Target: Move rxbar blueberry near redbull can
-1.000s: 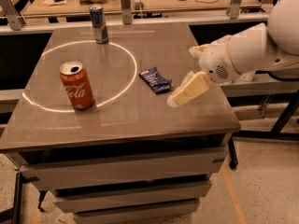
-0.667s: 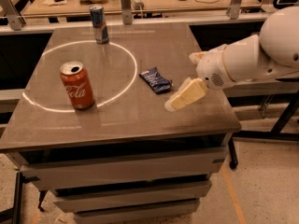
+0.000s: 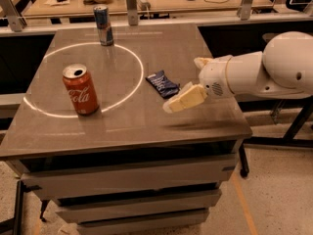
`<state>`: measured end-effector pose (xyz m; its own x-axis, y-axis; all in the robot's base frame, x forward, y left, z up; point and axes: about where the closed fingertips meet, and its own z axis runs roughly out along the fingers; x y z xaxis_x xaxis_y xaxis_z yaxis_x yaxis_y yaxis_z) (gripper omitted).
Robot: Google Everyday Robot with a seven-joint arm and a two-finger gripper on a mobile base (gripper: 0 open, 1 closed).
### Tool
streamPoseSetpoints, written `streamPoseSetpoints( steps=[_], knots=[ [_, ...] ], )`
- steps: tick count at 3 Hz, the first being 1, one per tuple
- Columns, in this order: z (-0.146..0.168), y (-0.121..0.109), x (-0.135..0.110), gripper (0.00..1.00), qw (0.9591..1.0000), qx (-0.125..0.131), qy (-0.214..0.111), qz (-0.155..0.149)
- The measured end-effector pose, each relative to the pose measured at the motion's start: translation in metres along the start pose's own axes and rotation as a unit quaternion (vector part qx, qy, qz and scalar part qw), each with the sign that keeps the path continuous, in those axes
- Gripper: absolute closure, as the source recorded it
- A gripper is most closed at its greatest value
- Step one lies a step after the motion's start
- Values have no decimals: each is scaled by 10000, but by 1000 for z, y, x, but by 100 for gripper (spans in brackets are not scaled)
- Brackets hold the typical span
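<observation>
The rxbar blueberry (image 3: 163, 83) is a small flat dark blue wrapper lying on the table right of the white circle. The redbull can (image 3: 103, 25) is slim, blue and silver, and stands upright at the far side of the table on the circle's rim. My gripper (image 3: 182, 84) hovers just right of the bar, low over the table, on a white arm that reaches in from the right. Its cream fingers (image 3: 186, 99) are spread apart and hold nothing. It does not touch the bar.
A red Coca-Cola can (image 3: 80, 89) stands upright at the circle's front left. The grey table (image 3: 122, 126) has drawers below it. A railing and a bench with clutter run behind the far edge.
My gripper has moved a little to the left, closer to the bar. The bar and both cans have not moved.
</observation>
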<state>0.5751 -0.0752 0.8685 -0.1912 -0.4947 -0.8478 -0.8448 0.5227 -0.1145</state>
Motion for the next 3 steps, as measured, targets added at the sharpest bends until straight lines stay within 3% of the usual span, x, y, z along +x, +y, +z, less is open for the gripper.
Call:
streamPoseSetpoints(
  steps=[2,3],
  knots=[
    [1,3,-3,0,10000,35,23,23],
    [11,8,-7,0,9996,181,-161,152]
  ],
)
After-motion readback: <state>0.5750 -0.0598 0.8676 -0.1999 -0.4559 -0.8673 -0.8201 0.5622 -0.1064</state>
